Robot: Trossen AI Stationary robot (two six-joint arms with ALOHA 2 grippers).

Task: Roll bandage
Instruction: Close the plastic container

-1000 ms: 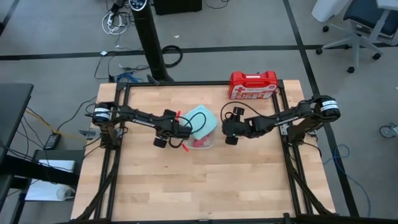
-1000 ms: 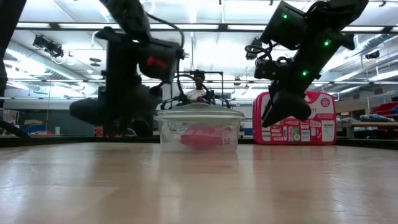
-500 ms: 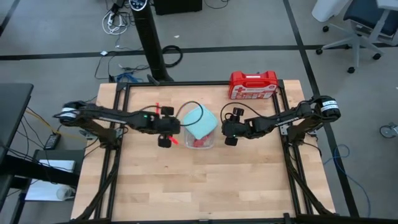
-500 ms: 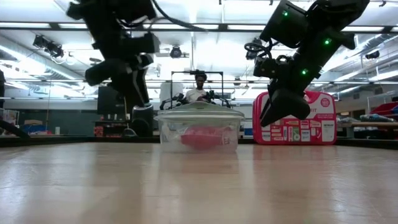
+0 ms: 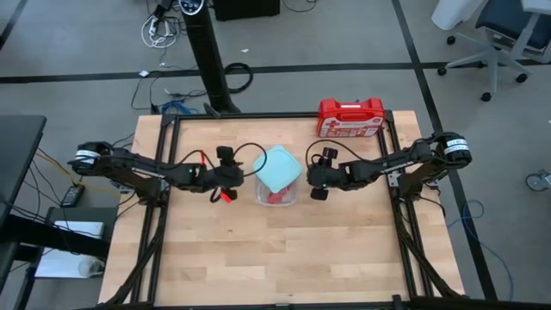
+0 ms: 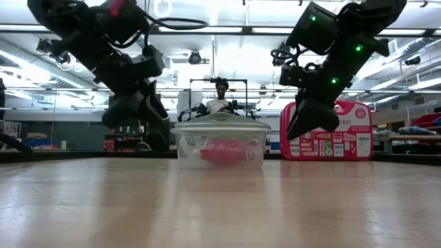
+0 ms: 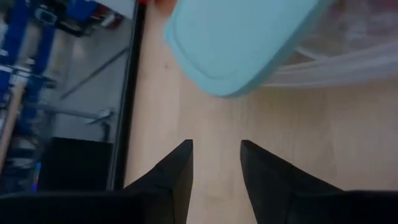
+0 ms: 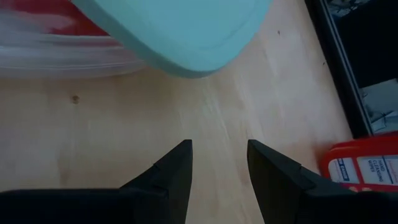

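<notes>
The left claw (image 5: 225, 175), fingers apart and holding nothing, is drawing back from the container (image 5: 277, 195) whose lid (image 5: 276, 167) now sits askew on top, with the bandage (image 5: 275, 197) lying inside; the right claw (image 5: 315, 179) is hovering beside, open and empty.

Two dark jointed arms, white wrist bands, black cables, green lights

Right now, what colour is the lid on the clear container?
Pale blue-green lid, resting askew on the container; clearest in the high view.
</notes>
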